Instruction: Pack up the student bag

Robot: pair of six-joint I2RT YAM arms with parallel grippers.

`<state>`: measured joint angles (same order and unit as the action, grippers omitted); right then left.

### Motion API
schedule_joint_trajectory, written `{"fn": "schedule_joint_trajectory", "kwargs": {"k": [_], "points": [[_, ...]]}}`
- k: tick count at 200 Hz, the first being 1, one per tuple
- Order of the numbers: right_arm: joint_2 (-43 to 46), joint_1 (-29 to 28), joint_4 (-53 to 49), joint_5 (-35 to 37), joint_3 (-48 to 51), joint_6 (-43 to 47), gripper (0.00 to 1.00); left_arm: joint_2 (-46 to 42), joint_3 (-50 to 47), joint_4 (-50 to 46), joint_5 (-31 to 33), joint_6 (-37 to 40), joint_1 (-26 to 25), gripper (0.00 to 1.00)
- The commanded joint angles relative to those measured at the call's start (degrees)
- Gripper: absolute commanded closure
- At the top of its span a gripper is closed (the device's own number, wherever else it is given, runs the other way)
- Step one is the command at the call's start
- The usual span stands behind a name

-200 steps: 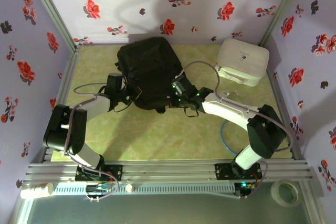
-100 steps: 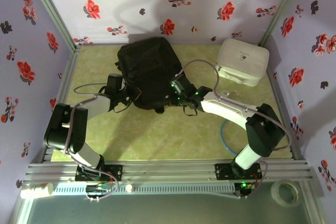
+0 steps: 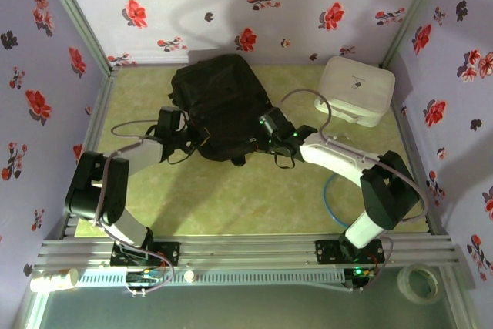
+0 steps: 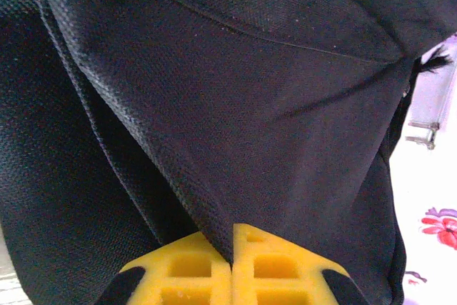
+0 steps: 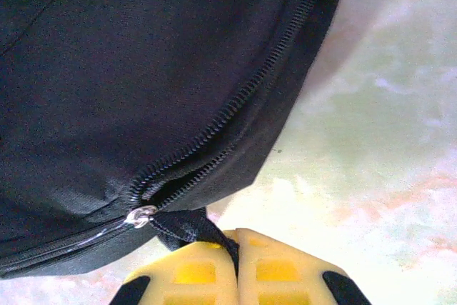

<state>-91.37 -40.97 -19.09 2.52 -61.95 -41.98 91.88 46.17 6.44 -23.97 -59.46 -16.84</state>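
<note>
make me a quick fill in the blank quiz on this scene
The right end effector pinches the pull tab of the student bag's ____.
The left end effector pinches a fold of the bag's ____ fabric.
The zip case apart from the bag is coloured ____.
Missing: zipper; black; white

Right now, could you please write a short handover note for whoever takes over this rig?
Left pincer: shut on a fold of the student bag.
Right pincer: shut on the black zip pull at the bag's edge.
The bag lies mid table; the white case sits apart at its right, outside it.
Done: both grips set. Left: probably run the zip, then pack.
</note>
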Motion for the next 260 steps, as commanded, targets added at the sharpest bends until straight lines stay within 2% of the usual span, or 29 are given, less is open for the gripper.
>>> {"fn": "schedule_joint_trajectory", "kwargs": {"k": [1,21,58,109,151,168,187,213,232,260], "points": [[-1.91,-0.42,1.89,-4.57,-2.98,4.57,1.0,2.17,3.68,-3.68,3.47,4.35,1.86,1.0],[-3.64,-4.37,1.71,-6.54,-5.82,7.25,1.0,2.78,3.9,-2.27,2.86,2.73,1.64,1.0],[-7.4,-9.32,2.45,-9.15,-8.84,8.39,1.0,3.11,1.73,5.75,3.9,-4.83,0.03,1.0],[-14.45,-12.44,-0.48,-13.54,-16.83,11.94,1.0,4.54,1.29,11.23,7.09,-11.47,-2.97,1.0],[-16.31,-13.34,-0.02,-13.74,-19.0,12.38,1.0,5.68,2.11,11.97,8.11,-12.41,-3.5,1.0],[-14.27,-13.19,-0.13,-10.39,-17.8,12.3,1.0,5.51,1.99,11.08,8.35,-11.52,-2.79,1.0],[-9.85,-12.15,-0.85,-3.24,-14.31,9.86,1.0,5.03,1.58,9.52,8.43,-10.14,-1.64,1.0],[-3.34,-8.29,-3.05,5.42,-8.1,4.96,1.0,4.24,0.61,7.71,8.32,-8.21,0.18,1.0],[-0.83,-4.26,-4.89,8.38,-4.37,1.25,1.0,3.71,0.51,6.13,7.93,-6.53,0.91,1.0],[-1.53,0.5,-8.73,10.99,-3.45,-1.76,1.0,3.26,0.26,4.93,7.48,-5.3,1.77,1.0]]}}
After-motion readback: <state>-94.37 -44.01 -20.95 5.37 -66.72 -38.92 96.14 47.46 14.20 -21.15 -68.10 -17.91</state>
